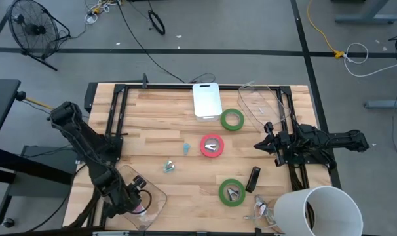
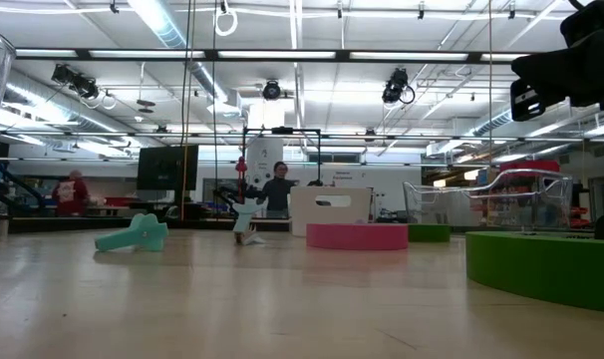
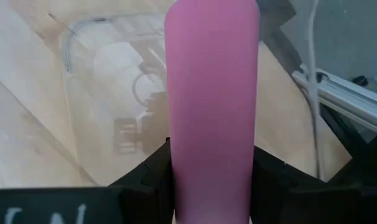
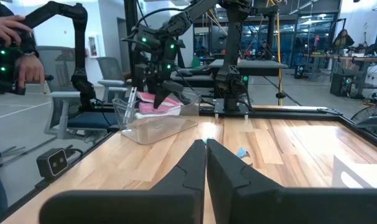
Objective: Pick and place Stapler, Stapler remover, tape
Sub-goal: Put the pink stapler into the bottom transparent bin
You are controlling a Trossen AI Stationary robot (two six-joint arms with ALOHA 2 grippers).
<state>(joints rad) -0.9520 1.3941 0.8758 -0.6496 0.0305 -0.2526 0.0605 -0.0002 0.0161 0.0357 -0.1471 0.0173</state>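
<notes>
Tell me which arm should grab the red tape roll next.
Probably the right. The right gripper is empty, fingers shut, beside the red tape roll. The left gripper is shut on a pink object over the clear tray.

Pale, smooth-planked wooden table (image 1: 166, 190); clear glossy plastic tray (image 3: 107, 87); matt pink stapler (image 3: 211, 106).

no text can be read anywhere; white marks on the left gripper (image 3: 210, 186) are cut off.

Robotics lab: spare robot arms (image 4: 226, 43), ceiling strip lights (image 2: 162, 20).
</notes>
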